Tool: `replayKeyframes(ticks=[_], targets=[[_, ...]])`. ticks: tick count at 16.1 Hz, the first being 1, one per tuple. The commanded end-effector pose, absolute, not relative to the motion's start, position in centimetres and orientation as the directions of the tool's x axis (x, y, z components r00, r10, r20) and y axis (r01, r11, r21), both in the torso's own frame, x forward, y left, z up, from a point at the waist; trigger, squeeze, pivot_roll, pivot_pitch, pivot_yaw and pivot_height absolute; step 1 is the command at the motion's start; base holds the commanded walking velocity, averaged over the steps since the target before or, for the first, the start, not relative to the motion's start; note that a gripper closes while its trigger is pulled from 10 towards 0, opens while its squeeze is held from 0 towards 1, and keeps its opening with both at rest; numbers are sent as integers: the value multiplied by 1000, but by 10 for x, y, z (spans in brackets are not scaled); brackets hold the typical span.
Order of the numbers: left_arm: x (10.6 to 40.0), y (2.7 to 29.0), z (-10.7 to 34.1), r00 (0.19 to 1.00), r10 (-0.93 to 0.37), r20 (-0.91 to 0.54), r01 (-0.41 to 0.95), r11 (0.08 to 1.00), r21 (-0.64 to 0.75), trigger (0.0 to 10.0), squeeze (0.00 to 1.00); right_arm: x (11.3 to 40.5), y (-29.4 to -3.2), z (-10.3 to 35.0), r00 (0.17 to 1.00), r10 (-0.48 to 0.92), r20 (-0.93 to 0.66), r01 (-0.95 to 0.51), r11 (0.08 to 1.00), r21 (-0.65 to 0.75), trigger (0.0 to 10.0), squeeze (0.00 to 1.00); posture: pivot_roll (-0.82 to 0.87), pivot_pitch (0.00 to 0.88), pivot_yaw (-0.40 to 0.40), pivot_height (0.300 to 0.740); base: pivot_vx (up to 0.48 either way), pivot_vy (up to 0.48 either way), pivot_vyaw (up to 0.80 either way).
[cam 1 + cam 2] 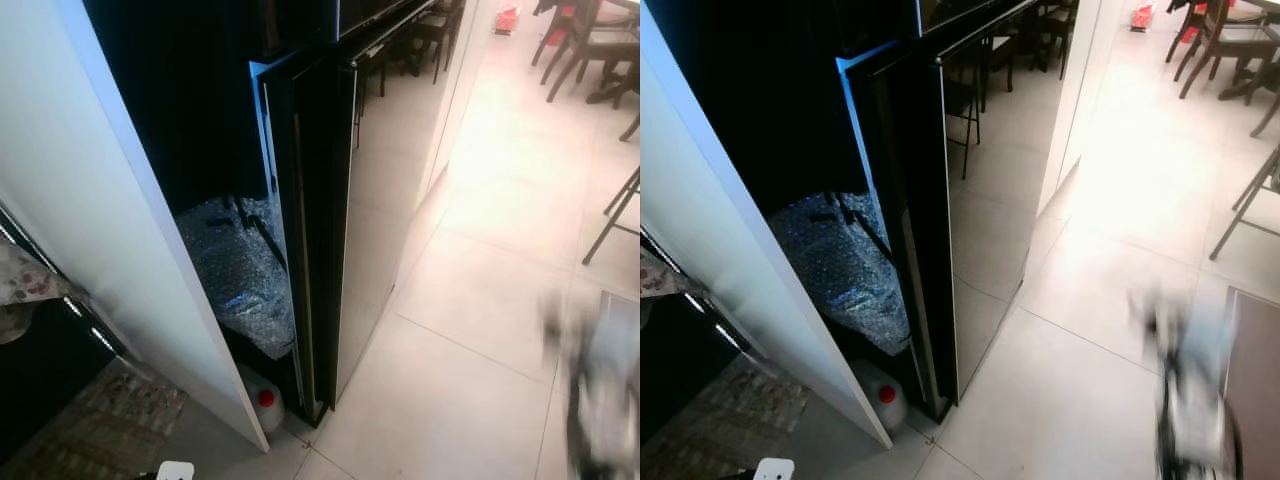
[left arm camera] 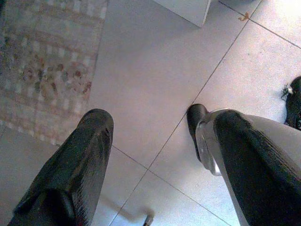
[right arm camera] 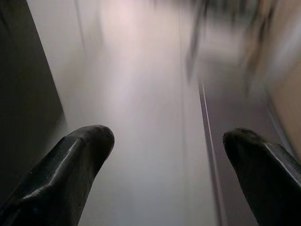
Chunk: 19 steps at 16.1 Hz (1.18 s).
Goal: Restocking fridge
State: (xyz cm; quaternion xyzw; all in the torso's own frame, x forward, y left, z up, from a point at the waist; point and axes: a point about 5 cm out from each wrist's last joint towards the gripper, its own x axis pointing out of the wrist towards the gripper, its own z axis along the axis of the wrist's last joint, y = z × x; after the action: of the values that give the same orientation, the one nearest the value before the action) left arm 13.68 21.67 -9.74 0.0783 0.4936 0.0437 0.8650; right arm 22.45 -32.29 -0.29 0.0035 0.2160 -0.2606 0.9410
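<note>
Pale square floor tiles run the length of the room, glossy and catching bright light toward the far end. The fridge stands tall and black right ahead, its mirror-like door slightly ajar and reflecting chair legs. Left of it there's a dark gap, and in that gap sits one crumpled heap of bubble wrap. Below the wrap, one white jug with a red cap rests on the floor, just beside the fridge's bottom corner. A white panel slants across the left side, closing in the gap. At the lower left, one patterned rug lies on the tiles; the left wrist view shows it too, faded beige with a small repeating motif. Far off at the top right, dark chairs cluster together; they overlap too much to count. Another thin metal leg pokes in at the right edge. Something red and white lies on the floor in the distance, too small to read. No writing is legible anywhere.

The left gripper hangs low over the tiles near the rug, fingers spread wide, holding nothing. One of the robot's black feet shows between them on the floor. The right gripper is blurred in motion, fingers also well apart and empty, pointing along the floor beside a dark surface. In the head views the right arm is a grey smear at the lower right.
</note>
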Motion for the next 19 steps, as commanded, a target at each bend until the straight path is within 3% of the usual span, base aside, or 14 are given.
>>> replayKeyframes(ticks=[1, 2, 4, 5, 7, 9, 19], targets=[[134, 220, -98, 502, 159, -850, 1, 983, 184, 10000, 0, 206, -310, -28, 708, -456, -539, 484, 869, -100, 10000, 0, -102, 0, 24, 740, 0, 0, 0], [134, 220, -98, 501, 160, -851, 0, 983, 184, 10000, 0, 176, -288, -57, 630, -369, -683, 412, 905, -108, 10000, 0, -101, 0, 30, 740, 0, 0, 0], [133, 221, -98, 499, 159, -852, 1, 983, 183, 10000, 0, 140, -258, -86, 507, -275, -817, 332, 937, -109, 10000, 0, -79, 0, 33, 740, 0, 0, 0], [133, 221, -98, 498, 159, -852, 0, 983, 183, 10000, 0, 136, -253, -89, 490, -257, -833, 320, 942, -102, 10000, 0, -77, 0, 33, 740, 0, 0, 0], [131, 222, -98, 496, 158, -854, -4, 984, 179, 10000, 0, 136, -229, -95, 497, -196, -846, 237, 968, -86, 10000, 0, -82, 0, 36, 740, 0, 0, 787], [131, 222, -98, 494, 155, -855, 1, 984, 178, 10000, 0, 135, -223, -97, 486, -167, -858, 210, 975, -70, 10000, 0, -74, 0, 34, 740, 0, 0, 800], [132, 222, -98, 497, 150, -854, 3, 985, 175, 10000, 0, 139, -218, -97, 487, -140, -862, 175, 983, -61, 10000, 0, -70, 1, 36, 740, 0, 0, 800]])
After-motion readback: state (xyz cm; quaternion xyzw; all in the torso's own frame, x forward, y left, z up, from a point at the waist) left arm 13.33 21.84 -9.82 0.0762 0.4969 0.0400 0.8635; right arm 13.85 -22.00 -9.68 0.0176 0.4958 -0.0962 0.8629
